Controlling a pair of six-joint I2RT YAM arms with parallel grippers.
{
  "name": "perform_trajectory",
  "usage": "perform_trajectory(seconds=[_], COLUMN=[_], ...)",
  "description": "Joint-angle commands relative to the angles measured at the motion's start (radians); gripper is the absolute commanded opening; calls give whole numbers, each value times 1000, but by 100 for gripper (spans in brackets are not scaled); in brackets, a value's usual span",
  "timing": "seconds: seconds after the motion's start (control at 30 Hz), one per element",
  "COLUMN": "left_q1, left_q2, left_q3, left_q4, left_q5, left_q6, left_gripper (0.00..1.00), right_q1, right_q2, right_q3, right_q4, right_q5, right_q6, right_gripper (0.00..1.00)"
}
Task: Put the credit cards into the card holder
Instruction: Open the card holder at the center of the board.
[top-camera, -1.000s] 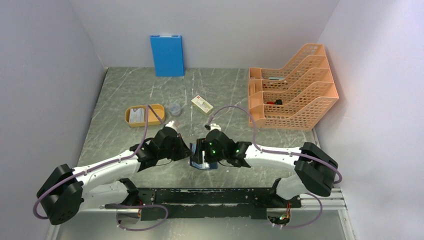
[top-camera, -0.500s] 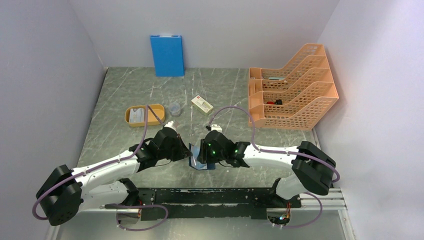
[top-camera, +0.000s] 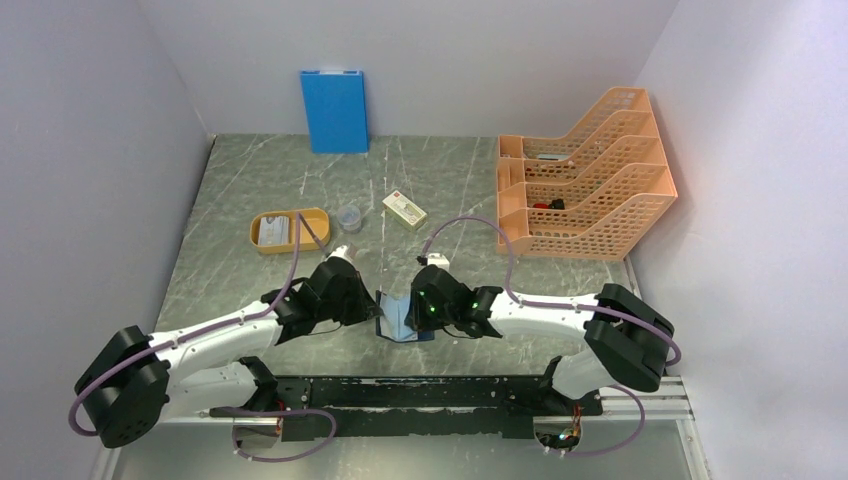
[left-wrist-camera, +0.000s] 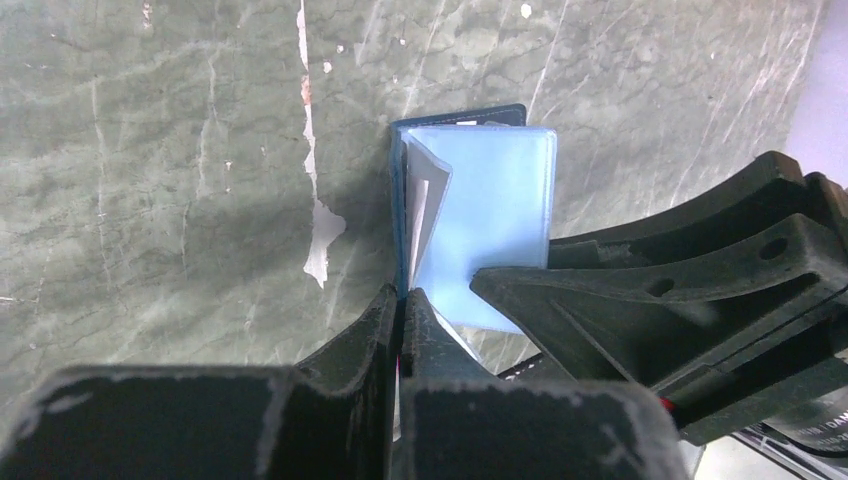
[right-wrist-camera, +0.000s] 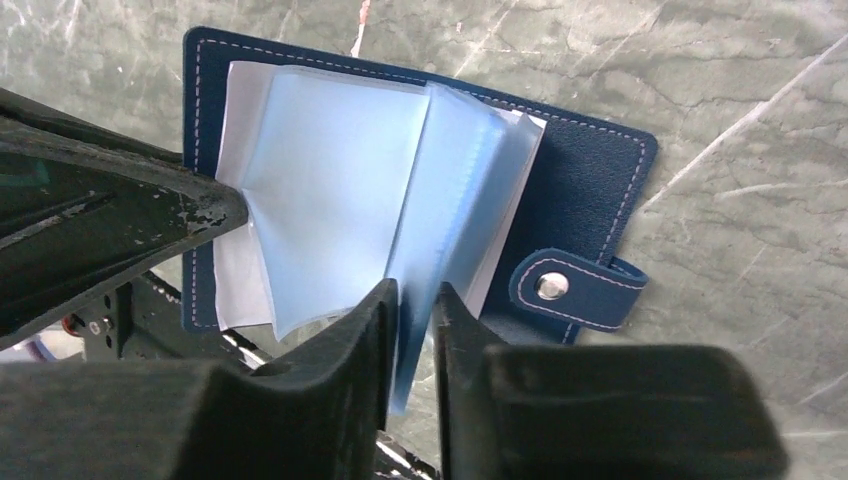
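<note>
The card holder (top-camera: 402, 324) lies open on the table between my two grippers, its navy cover (right-wrist-camera: 590, 200) down, its light blue sleeves (right-wrist-camera: 340, 180) fanned up and its snap tab (right-wrist-camera: 575, 288) at the right. My left gripper (left-wrist-camera: 400, 300) is shut on the cover's edge, and it also shows from above (top-camera: 374, 306). My right gripper (right-wrist-camera: 412, 300) is closed round one upright blue sleeve. A whitish sheet (right-wrist-camera: 235, 280) sits behind the sleeves; I cannot tell if it is a card. Pale credit cards (top-camera: 272, 231) lie in the orange oval tray (top-camera: 318, 222), far from both grippers.
A bright blue folder (top-camera: 334, 110) leans on the back wall. An orange file rack (top-camera: 585, 190) fills the right side. A cream box with a red mark (top-camera: 404, 210) and a small clear cup (top-camera: 349, 217) stand mid-table.
My right gripper has shifted a little right and down toward the table, and the holder's sleeves have tilted with it. The left arm has barely moved.
</note>
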Motion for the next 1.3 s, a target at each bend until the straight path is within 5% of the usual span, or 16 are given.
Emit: perform_trajectory(seconds=[0.0, 0.07, 0.3, 0.43, 0.93, 1.27], left_q1=[-7, -7, -6, -6, -42, -61], left_q2=[17, 21, -28, -73, 20, 2], left_q3=[-5, 15, 90, 150, 117, 107], left_q4=[11, -20, -141, -228, 206, 4], left_q5=[-28, -42, -105, -158, 129, -56], left_q6=[32, 55, 166, 197, 116, 80], left_gripper=[5, 5, 46, 55, 44, 30], right_q1=[-4, -4, -4, -4, -3, -1], right_q2=[-9, -11, -26, -14, 16, 35], right_q3=[0, 3, 17, 26, 62, 77], right_q4=[11, 2, -55, -60, -52, 34], right_q5=[4, 15, 57, 54, 44, -37], right_q6=[-9, -9, -24, -27, -20, -58], right_gripper=[16, 0, 0, 0, 0, 0])
